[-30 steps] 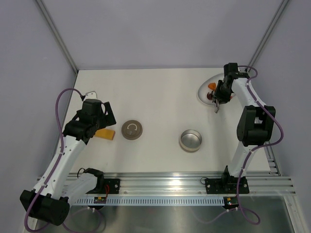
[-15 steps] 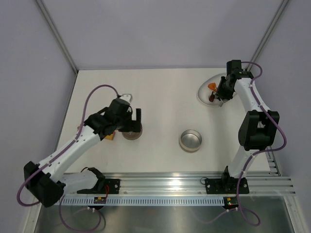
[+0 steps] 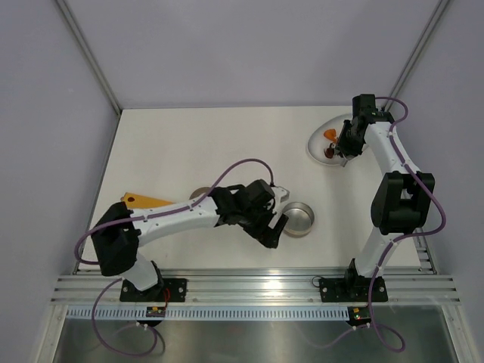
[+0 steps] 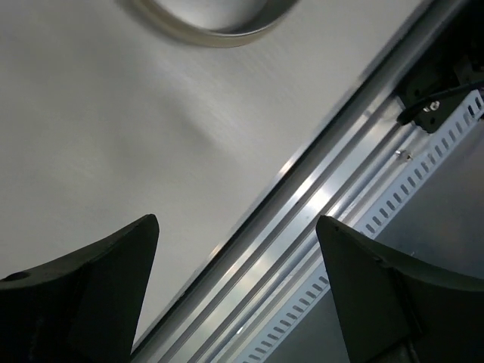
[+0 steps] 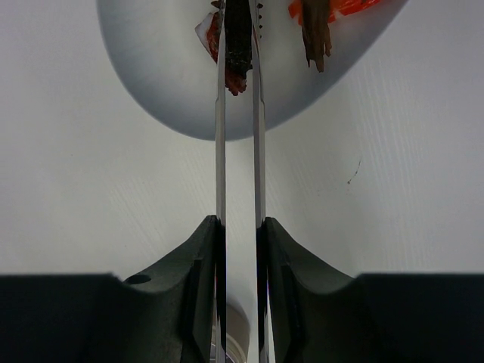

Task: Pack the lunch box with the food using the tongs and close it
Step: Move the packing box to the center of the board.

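The lunch box (image 3: 297,218), a round steel tin, stands right of the table's centre; its rim (image 4: 215,30) shows at the top of the left wrist view. My left gripper (image 3: 276,227) (image 4: 236,221) hovers at its near-left side, open and holding nothing. The lid (image 3: 200,194) lies further left, mostly hidden under the left arm. My right gripper (image 3: 344,147) (image 5: 240,223) is shut on the tongs (image 5: 220,151) over the white plate (image 3: 316,140). The tong tips pinch a dark red-brown piece of food (image 5: 236,53). More orange and brown food (image 5: 318,26) lies beside it.
A flat orange block (image 3: 144,200) lies at the left of the table. The table's near edge and the aluminium rail (image 4: 325,204) run just below my left gripper. Grey walls close in the table's back and sides.
My left arm has swung from over the lid across to the right, ending beside the tin. The orange block has not moved. The right gripper with the tongs barely moved.
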`<state>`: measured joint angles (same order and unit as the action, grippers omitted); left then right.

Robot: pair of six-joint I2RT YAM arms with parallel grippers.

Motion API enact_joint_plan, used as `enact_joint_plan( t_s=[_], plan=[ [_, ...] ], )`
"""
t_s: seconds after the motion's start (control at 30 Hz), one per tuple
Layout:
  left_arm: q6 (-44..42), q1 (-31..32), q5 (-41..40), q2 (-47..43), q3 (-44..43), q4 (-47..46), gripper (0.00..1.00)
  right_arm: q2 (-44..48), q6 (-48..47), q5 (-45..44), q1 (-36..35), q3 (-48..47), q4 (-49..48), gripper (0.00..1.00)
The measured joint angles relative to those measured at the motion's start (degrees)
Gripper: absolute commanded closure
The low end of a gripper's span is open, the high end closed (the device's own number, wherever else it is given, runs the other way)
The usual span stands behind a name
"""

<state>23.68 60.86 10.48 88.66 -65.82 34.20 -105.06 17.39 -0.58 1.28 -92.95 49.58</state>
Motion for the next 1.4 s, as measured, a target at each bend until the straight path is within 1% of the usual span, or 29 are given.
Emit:
enact_joint_plan(
  t_s=[0.1,0.17,0.33,0.57,0.87,1.23,1.4],
  plan=[
    [-2.0,3.1,3.5,5.1,-2.1,-4.0,0.11,0.2,0.0,0.0,0.0,0.0,0.0,0.72],
    [-2.6,3.7,5.8,7.7,-3.4,-4.7,0.12,0.4,0.0,0.0,0.0,0.0,0.0,0.72],
    [-3.0,3.5,8.6,16.9,-8.8,-8.7,0.12,1.3,0.0,0.0,0.0,0.1,0.0,0.72],
    [-3.8,2.0,11.1,24.1,-14.8,-9.3,0.12,2.1,0.0,-0.1,0.0,0.1,0.0,0.72],
    [-4.5,-3.7,11.8,29.3,-20.8,-9.8,0.11,2.1,0.0,-0.4,0.0,0.1,0.2,0.72],
    [-3.1,-7.9,11.4,38.2,-34.3,-9.8,0.09,3.5,0.1,-0.5,0.0,0.3,0.4,0.71],
    [-0.2,-8.9,9.1,38.7,-35.4,-10.1,0.11,5.4,0.4,-0.5,0.0,1.0,0.7,0.71]
  ],
)
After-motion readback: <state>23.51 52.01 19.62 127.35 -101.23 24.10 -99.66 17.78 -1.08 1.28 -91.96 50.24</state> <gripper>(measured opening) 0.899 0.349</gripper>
